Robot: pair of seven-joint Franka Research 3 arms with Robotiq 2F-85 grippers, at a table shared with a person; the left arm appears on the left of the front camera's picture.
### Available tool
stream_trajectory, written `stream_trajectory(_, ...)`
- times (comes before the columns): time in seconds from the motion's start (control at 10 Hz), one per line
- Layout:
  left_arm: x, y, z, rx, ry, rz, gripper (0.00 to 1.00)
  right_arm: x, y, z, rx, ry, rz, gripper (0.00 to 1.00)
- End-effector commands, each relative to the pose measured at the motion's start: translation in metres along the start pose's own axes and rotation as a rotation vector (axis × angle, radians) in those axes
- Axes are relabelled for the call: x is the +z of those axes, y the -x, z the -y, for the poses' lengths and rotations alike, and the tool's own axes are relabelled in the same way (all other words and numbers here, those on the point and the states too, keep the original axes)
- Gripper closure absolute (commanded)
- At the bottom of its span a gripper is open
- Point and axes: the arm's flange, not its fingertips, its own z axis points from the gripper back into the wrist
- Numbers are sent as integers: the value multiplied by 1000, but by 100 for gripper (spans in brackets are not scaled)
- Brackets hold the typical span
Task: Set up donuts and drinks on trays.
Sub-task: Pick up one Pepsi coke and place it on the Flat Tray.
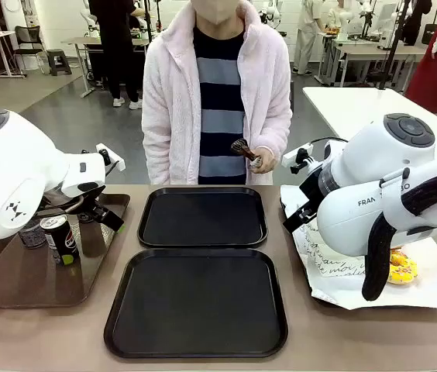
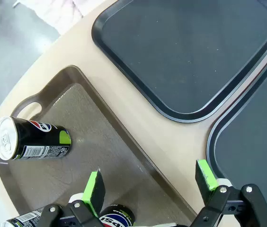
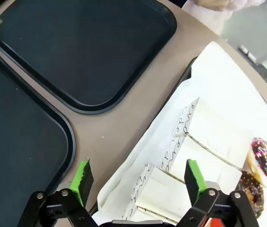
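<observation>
I read the far tray [image 1: 203,217] and the near tray [image 1: 195,302] as plain black, no pattern. On the left, the brown tray [image 1: 1,283] is dark and smoky. One can [image 2: 31,138] has a black body, silver top, red-blue logo and lime-green band. The counter [image 1: 304,341] is tan. On the right there's white paper [image 1: 335,271] with black script, a yellow donut [image 1: 401,267] with sprinkles, and a chocolate donut [image 3: 265,161] with multicolour sprinkles. The left fingers [image 2: 94,188] and right fingers [image 3: 82,176] are black with green pads.

Fingers [image 2: 94,191] spread above brown tray [image 2: 100,137] (perhaps three cans [image 2: 34,139]).
</observation>
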Motion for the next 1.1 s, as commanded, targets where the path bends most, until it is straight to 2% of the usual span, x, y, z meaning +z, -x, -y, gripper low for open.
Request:
stream_trajectory(0.0,0,0,0,0,0,0,0,0,0,0,0,0,0,0)
stream_trajectory(1.0,0,0,0,0,0,0,0,0,0,0,0,0,0,0)
